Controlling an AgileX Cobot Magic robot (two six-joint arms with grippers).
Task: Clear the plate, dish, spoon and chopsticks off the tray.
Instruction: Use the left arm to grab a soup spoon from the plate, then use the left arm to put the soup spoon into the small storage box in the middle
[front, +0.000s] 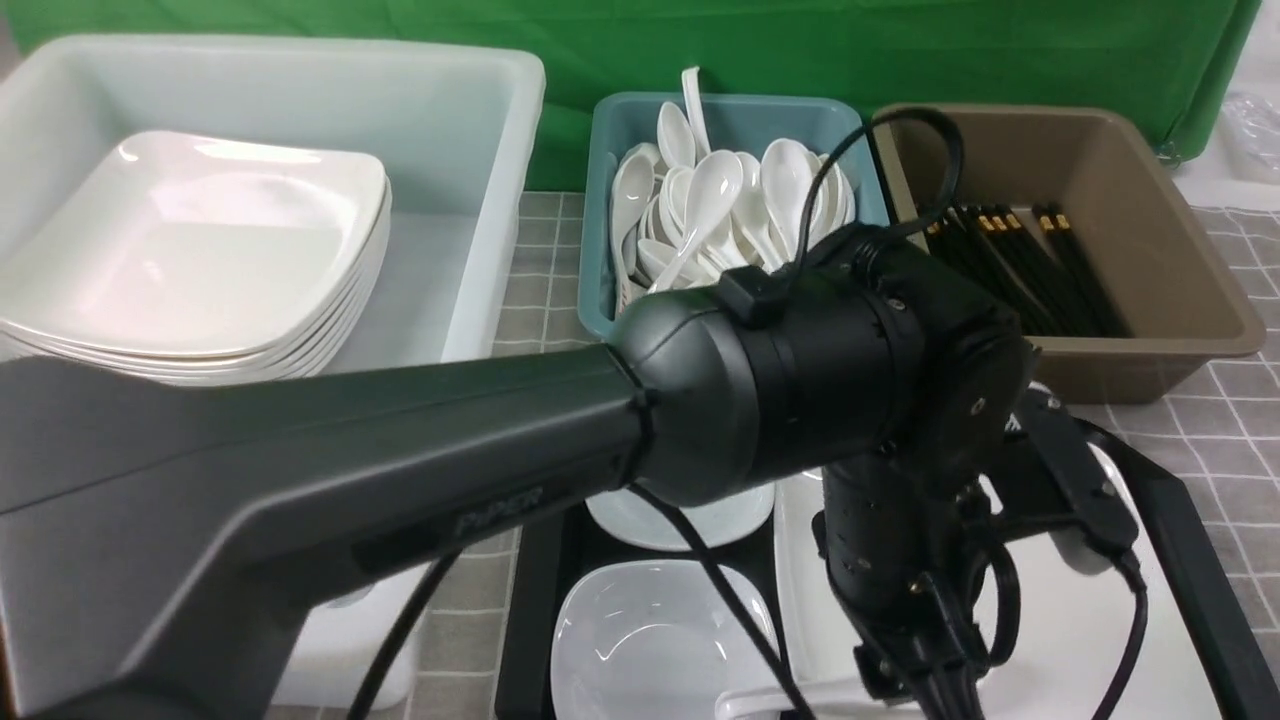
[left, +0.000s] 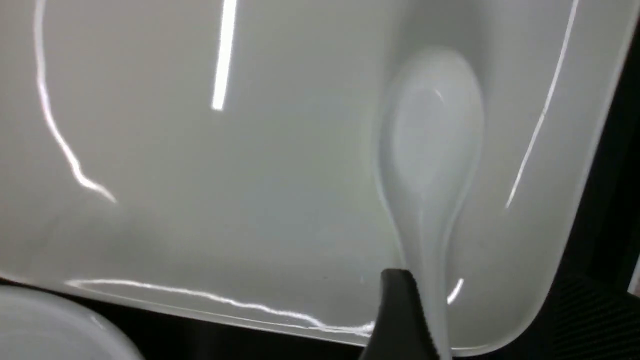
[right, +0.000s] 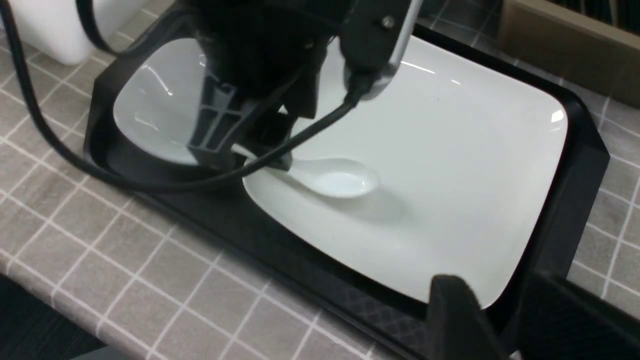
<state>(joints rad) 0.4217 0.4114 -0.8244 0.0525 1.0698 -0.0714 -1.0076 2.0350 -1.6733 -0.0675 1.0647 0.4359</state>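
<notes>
Grey checked desk (right: 100, 240); black tray (right: 575, 165) holds plate (right: 450, 150) with spoon (right: 335, 181); left tool (right: 255, 159) at its handle, clamping unclear; best gripped squarely, lifted straight, not scraping plate.

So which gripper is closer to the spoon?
Left. The left gripper is down at the handle of the spoon; the right gripper hangs by a corner of the plate, away from the spoon.

Only one mark is reading: the left arm (front: 300, 470) is showing "PiPER" on the side of its long grey forearm link in the front view. The lettering is raised, grey on grey, slanting with the link, and reading faintly.
</notes>
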